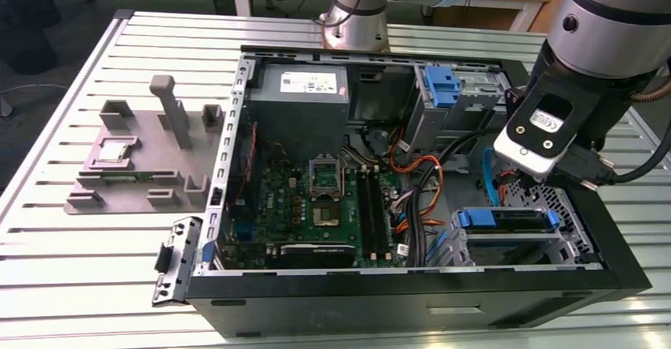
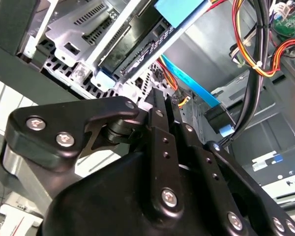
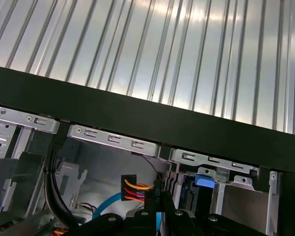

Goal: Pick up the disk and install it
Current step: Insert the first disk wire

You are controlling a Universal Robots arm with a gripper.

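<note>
I saw the gripper [image 2: 155, 96] hanging inside the open computer case [image 1: 419, 298], at the exterior view's right, over the drive cage [image 1: 519, 243]. Its fingers [image 2: 160, 118] were nearly closed, most likely holding a cable. The disk [image 1: 507, 220] sat in the cage, its blue rail facing up, just below the gripper. Orange cables [image 1: 425, 184] ran beside it; the case wall stood near.
</note>
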